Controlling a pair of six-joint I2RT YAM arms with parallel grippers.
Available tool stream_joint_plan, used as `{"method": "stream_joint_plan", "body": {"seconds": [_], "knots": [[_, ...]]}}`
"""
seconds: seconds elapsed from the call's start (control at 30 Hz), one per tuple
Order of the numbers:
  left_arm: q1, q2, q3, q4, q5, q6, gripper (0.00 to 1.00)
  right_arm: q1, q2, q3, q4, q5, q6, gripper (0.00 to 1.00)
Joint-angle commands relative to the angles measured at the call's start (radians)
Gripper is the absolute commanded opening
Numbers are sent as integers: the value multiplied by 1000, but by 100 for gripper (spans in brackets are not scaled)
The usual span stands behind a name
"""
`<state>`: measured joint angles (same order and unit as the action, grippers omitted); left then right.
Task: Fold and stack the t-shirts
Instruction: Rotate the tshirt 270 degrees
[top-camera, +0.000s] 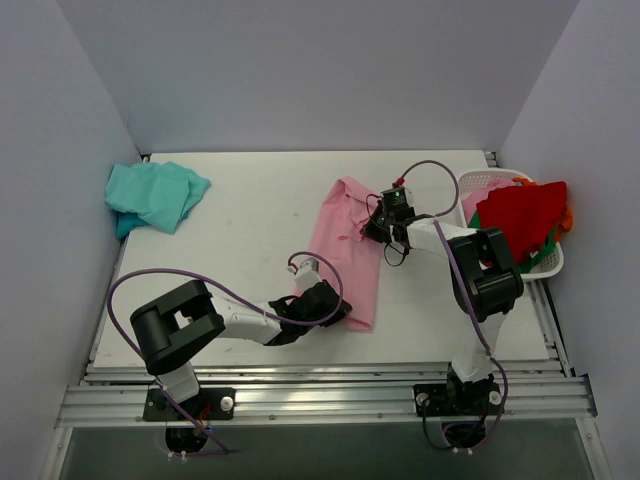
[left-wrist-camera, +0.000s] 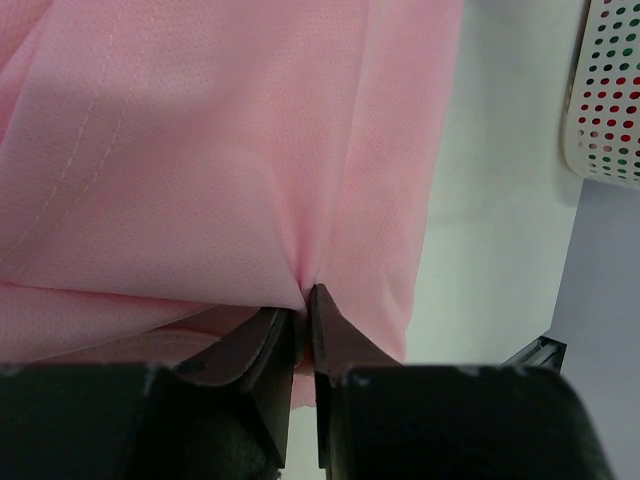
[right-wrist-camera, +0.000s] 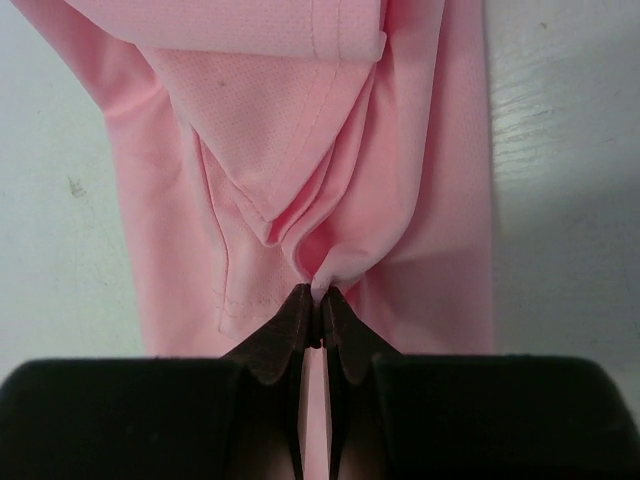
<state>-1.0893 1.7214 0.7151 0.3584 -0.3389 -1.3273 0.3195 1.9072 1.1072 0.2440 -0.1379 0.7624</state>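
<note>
The light pink t-shirt (top-camera: 345, 245) lies as a long narrow strip on the middle of the table. My left gripper (top-camera: 335, 312) is shut on its near end; the left wrist view shows the jaws pinching a fold of pink cloth (left-wrist-camera: 250, 180). My right gripper (top-camera: 378, 222) is shut on the far half of the shirt, pinching a bunched fold (right-wrist-camera: 320, 275). The teal t-shirt (top-camera: 155, 196) lies crumpled at the far left of the table, away from both grippers.
A white plastic basket (top-camera: 545, 262) with red, green and orange garments (top-camera: 522, 215) stands at the table's right edge, close behind the right arm. It also shows in the left wrist view (left-wrist-camera: 610, 90). Grey walls close in the sides and back.
</note>
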Motion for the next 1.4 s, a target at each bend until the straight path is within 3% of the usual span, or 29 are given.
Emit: {"method": "stream_joint_plan", "body": {"seconds": [0.0,0.13,0.27,0.53,0.6,0.63,0.7,0.73,0.97,1.1,1.23,1.33,1.37], "knots": [[5,0,-6,50,6,-1,19,-7,18,65,-20,4,5,0],[5,-14,-29,53,12,3,16,-17,67,184,-63,6,2,0],[2,-31,-51,62,27,19,14,-45,180,405,-130,21,-18,0],[-14,-43,-106,60,47,51,11,-169,592,1047,-298,-23,-2,0],[-14,-49,-112,47,46,59,11,-209,645,1118,-302,-54,18,6],[-14,-52,-115,41,46,65,10,-220,674,1152,-301,-57,38,33],[-14,-56,-129,34,49,73,9,-249,679,1154,-290,-46,49,69],[-15,-57,-134,33,51,79,9,-255,673,1149,-284,-40,54,99],[-20,-63,-175,34,41,79,7,-270,520,992,-193,-32,34,100],[-37,-86,-140,-4,32,115,4,-252,322,765,-109,-35,26,100],[-38,-178,-143,-136,-39,134,2,-224,127,531,-20,-35,28,100],[-15,-305,-151,-313,-147,148,2,-191,-38,336,30,-23,28,100],[-1,-339,-141,-454,-211,155,2,-182,-74,295,35,-6,28,100]]}}
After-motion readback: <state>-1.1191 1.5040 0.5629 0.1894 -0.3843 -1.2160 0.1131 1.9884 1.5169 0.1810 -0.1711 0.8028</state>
